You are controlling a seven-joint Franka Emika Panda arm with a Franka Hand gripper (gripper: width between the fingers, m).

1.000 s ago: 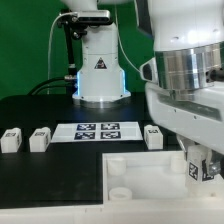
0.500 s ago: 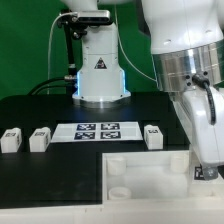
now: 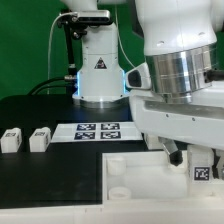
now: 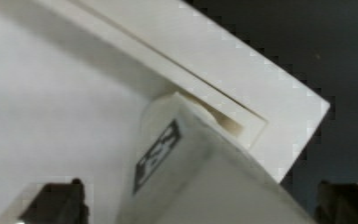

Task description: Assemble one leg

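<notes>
Leg (image 3: 203, 172) at the panel's (image 3: 140, 180) corner, near the table's (image 3: 50, 175) front edge on the exterior view's right. The gripper (image 3: 190, 158) hangs over it; its jaws are open, not clamping it. Keep the leg square to its socket while you seat it.

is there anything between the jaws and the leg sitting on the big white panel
Nothing visible. In the wrist view the leg lies directly ahead of the gripper, with the white panel's raised rim beside it and dark table beyond. In the exterior view the gripper hangs right over that leg.
</notes>
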